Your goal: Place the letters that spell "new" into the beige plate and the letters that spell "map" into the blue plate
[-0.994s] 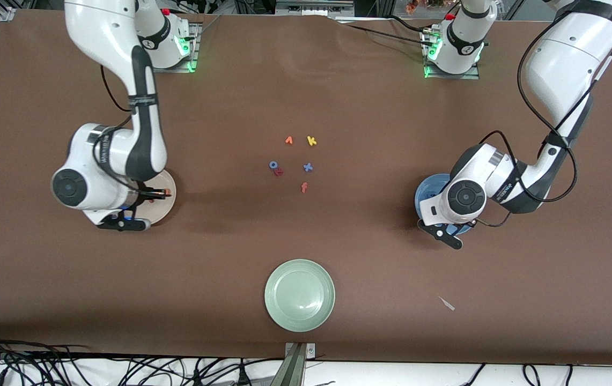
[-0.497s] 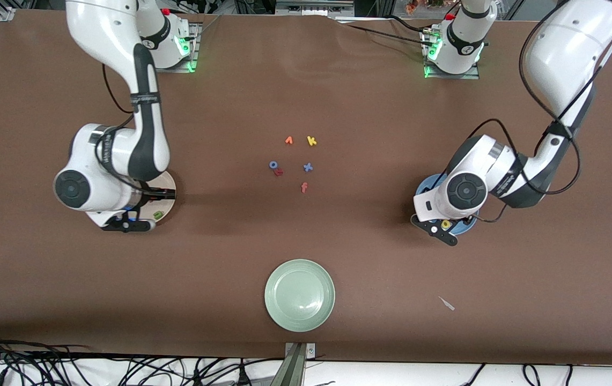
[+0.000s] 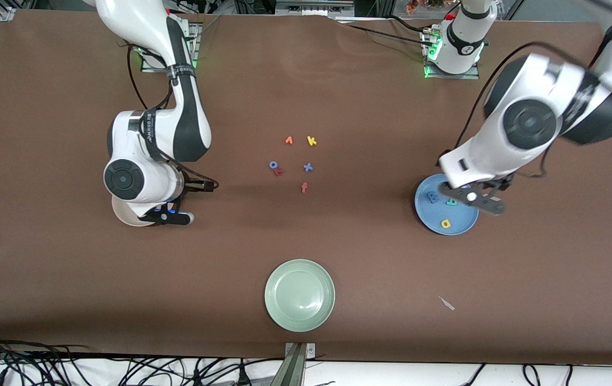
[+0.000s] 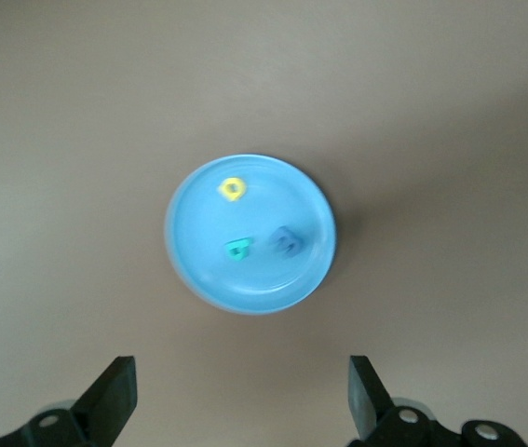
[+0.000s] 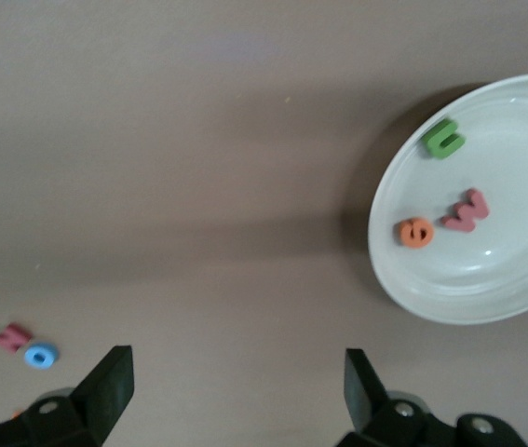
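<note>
Both sets look placed: n (image 5: 443,138), e (image 5: 416,232) and w (image 5: 466,210) lie in the beige plate (image 5: 524,289); m (image 4: 287,242), a (image 4: 237,249) and p (image 4: 233,188) in the blue plate (image 4: 198,270). The left gripper (image 4: 238,396) over the blue plate and the right gripper (image 5: 236,391) over the surface beside the beige one are both released and empty. Risk: an arm swinging low could clip a plate rim and scatter letters.

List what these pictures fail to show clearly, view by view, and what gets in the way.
- Front view: the beige plate is mostly covered by the right arm; its letters are hidden.
- Front view: the left gripper overlaps the blue plate, hiding part of its rim.
- Front view: the left arm is motion-blurred.
- Right wrist view: the plate's rim is cut off by the edge.
- Left wrist view: letter shapes are too soft to read.
</note>
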You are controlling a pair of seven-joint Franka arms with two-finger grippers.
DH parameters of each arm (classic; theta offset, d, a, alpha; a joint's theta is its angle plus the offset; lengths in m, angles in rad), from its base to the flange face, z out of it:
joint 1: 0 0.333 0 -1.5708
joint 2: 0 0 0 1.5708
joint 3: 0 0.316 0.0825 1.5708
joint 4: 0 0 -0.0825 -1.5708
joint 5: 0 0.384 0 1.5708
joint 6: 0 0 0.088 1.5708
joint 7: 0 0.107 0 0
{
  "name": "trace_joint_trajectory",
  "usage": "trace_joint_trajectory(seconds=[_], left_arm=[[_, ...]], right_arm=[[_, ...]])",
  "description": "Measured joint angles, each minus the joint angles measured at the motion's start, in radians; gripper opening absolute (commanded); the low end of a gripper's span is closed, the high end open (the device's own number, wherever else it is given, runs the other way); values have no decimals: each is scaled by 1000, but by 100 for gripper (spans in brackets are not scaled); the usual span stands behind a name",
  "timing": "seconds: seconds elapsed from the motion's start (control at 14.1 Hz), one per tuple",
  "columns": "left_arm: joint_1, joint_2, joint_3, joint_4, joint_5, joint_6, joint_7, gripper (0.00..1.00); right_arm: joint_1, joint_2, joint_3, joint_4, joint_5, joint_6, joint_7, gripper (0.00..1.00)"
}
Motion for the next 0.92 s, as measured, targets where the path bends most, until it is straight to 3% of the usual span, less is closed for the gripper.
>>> trace_joint_trajectory(seconds=[0.21,0.36,0.57,0.71,0.78,0.92], left_arm=[[-16,-45,101,111,-50,-55,5,100],[-96,-71,284,123,-188,-52,7,100],[-197,-114,496,106,-345,-2,11,100],[-220,-165,532,57,-354,34,5,100],[-229,-199,535,21,-354,39,-15,100],[-246,-256,535,-47,-354,43,-51,100]], right_arm=[[25,-3,-46,46,0,-64,0,100],[58,-11,-109,65,2,-101,-1,100],[57,-57,-122,94,2,-141,-1,100],[0,-119,-41,97,-44,-141,-1,100],[-65,-161,40,99,-98,-141,-1,100],[-258,-246,258,100,-192,-140,-3,100]])
